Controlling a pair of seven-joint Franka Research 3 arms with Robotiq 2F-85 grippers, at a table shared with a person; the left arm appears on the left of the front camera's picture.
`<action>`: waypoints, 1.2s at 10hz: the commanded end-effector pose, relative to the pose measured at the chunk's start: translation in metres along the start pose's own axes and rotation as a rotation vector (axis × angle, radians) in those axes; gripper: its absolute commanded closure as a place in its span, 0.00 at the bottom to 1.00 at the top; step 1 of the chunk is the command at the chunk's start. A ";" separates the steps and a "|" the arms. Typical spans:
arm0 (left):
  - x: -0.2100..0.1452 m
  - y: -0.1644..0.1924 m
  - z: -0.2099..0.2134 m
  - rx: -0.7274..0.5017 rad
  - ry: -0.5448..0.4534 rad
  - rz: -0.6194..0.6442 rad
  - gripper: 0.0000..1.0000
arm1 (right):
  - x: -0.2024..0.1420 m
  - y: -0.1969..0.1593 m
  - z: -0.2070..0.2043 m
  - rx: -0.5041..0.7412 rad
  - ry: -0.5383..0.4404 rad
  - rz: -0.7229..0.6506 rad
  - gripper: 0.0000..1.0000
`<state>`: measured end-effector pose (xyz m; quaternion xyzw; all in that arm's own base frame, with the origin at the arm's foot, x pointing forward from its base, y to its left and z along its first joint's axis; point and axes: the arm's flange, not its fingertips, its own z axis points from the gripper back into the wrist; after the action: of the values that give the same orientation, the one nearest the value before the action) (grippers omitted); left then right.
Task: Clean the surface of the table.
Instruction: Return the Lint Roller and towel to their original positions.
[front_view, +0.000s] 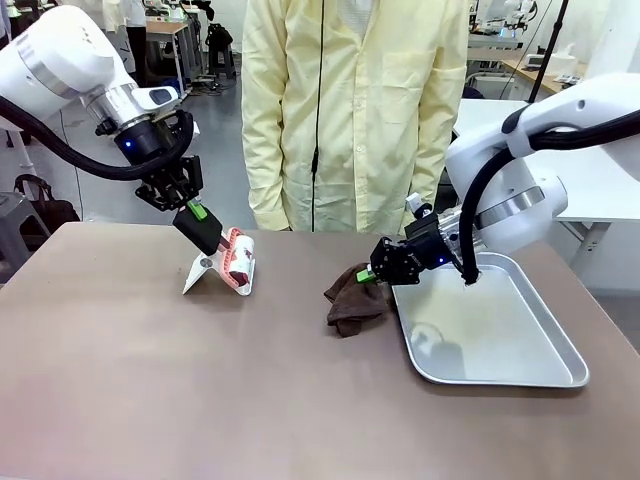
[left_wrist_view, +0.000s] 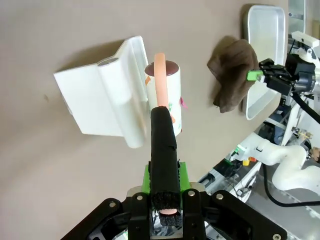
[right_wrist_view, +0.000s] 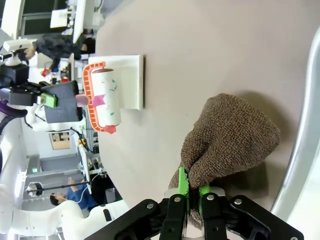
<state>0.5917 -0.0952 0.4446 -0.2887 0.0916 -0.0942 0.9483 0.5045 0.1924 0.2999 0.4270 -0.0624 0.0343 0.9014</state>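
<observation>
While the greyish-brown surface spans the whole foreground of the front view, two cleaning tools are at its far half. A lint roller, with pink frame and soiled white roll, is held at about 11 o'clock from the surface centre, beside its white cover. The left claw is closed on the roller's black handle; the left wrist view shows the handle clamped between the green pads. A brown cloth lies bunched at about 1 o'clock, just beside the left rim of a silver tray. The right claw is pinched shut on a fold of the cloth, as the right wrist view confirms with the fabric rising from between the pads.

Progress assessment: both tools are gripped, so the cleaning stage is judged to be under way or about to begin. No crumbs, spills or marks are distinguishable on the surface at this resolution, so the cleaned portion cannot be told. The near half appears untouched by either tool.

Surroundings: a person in a pale yellow coat stands at 12 o'clock, at the far edge. Beyond lie a workshop floor and white-topped benches at 2 o'clock.
</observation>
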 end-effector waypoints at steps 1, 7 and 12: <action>0.005 0.002 -0.005 -0.025 -0.024 -0.007 0.78 | 0.008 0.004 -0.003 -0.020 0.010 -0.032 0.91; 0.015 0.000 -0.013 -0.032 -0.033 0.039 0.78 | 0.001 -0.001 -0.001 0.000 0.001 -0.005 0.91; 0.011 0.008 -0.015 -0.011 -0.006 0.020 0.78 | 0.001 -0.001 -0.001 0.000 0.001 -0.005 0.91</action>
<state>0.5997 -0.0992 0.4267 -0.2933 0.0924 -0.0812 0.9481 0.5053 0.1926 0.2974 0.4275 -0.0587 0.0295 0.9016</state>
